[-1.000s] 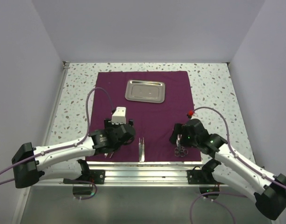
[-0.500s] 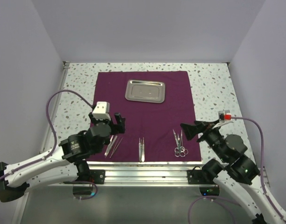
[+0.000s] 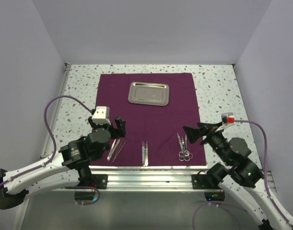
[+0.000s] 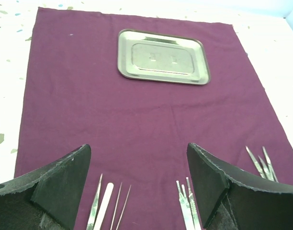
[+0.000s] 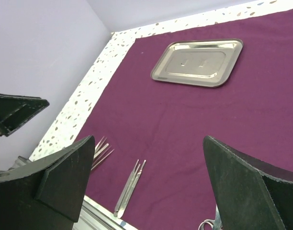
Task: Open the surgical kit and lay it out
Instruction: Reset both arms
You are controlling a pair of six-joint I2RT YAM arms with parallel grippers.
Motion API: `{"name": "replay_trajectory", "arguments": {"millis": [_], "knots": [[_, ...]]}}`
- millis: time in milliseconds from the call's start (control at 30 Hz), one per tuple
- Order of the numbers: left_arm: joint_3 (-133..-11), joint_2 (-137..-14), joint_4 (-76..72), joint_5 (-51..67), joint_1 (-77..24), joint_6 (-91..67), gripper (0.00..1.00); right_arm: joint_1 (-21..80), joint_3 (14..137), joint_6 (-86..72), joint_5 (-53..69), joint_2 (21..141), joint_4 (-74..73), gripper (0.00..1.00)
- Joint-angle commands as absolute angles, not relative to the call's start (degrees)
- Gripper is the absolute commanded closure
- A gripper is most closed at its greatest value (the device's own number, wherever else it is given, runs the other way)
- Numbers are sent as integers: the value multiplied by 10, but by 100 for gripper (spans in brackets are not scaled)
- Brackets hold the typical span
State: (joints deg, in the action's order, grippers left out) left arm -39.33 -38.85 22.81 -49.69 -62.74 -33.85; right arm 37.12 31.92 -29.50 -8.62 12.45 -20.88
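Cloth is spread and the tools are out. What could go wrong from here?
1. The tweezers, forceps and scissors lie close to the near edge of the cloth; a low pass by the left gripper or right gripper could knock them off it.
2. They lie flat, so a pinch might catch cloth and drag the tray.

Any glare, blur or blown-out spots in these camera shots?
Top view: sharp, even light, soft sheen on the steel tray. Left wrist view: pale table overexposed, left fingers near-black. Right wrist view: right fingers likewise dark.
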Motion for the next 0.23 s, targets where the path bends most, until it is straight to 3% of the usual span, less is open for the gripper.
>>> {"name": "replay_trajectory", "arguments": {"millis": [0, 200], "knots": [[-406, -399, 229, -543, -627, -351, 15, 373, 340, -282, -76, 128, -177, 2], [-420, -424, 228, -552, -627, -337, 15, 373, 347, -278, -95, 140, -193, 2]]}}
